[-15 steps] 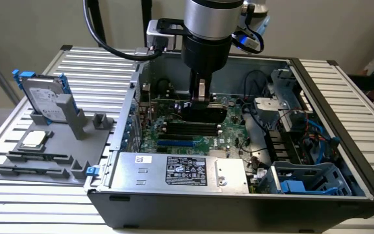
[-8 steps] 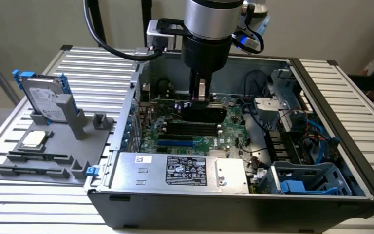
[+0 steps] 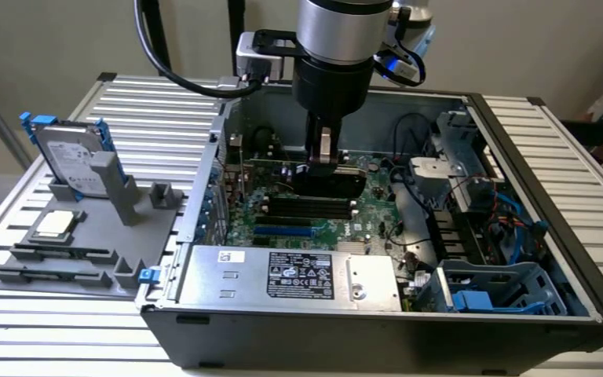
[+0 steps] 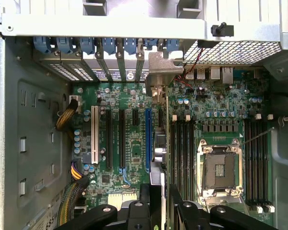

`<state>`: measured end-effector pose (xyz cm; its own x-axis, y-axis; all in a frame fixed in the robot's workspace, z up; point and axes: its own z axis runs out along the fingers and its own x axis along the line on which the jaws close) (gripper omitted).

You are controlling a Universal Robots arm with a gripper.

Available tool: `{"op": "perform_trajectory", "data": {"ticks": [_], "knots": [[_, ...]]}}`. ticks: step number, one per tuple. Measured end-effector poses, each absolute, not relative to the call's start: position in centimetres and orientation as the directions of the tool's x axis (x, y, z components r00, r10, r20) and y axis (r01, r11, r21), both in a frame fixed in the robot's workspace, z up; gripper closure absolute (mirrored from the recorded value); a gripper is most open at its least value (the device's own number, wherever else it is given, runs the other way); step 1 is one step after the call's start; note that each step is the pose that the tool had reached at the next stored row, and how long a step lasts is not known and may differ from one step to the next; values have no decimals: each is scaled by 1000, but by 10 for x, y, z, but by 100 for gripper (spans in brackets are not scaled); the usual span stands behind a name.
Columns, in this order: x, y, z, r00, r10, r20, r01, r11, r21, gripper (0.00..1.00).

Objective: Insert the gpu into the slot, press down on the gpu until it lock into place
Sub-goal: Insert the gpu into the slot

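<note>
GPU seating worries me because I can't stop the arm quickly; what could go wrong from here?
1. The thin flat black gpu card, clamped in the black gripper, appears beside the long blue slot, not clearly over it; pressing down might jam its edge on the green motherboard.
2. Its silver metal end bracket sits close to the grey rear slot covers and could catch there.

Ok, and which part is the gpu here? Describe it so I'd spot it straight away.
Look inside the open black computer case, above the green motherboard. Directly under the arm's tool, gripped by it, is the gpu, a thin flat black card standing on edge. Unlike the labelled silver power supply box nearby, it is dark and slim.
</note>
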<state>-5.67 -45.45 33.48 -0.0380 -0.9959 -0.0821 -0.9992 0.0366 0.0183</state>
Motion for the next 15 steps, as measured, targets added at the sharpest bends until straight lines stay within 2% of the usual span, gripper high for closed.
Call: {"op": "perform_trajectory", "data": {"ticks": [15], "knots": [[-57,-454,335,-38,-996,-82,-999,37,18,73]]}}
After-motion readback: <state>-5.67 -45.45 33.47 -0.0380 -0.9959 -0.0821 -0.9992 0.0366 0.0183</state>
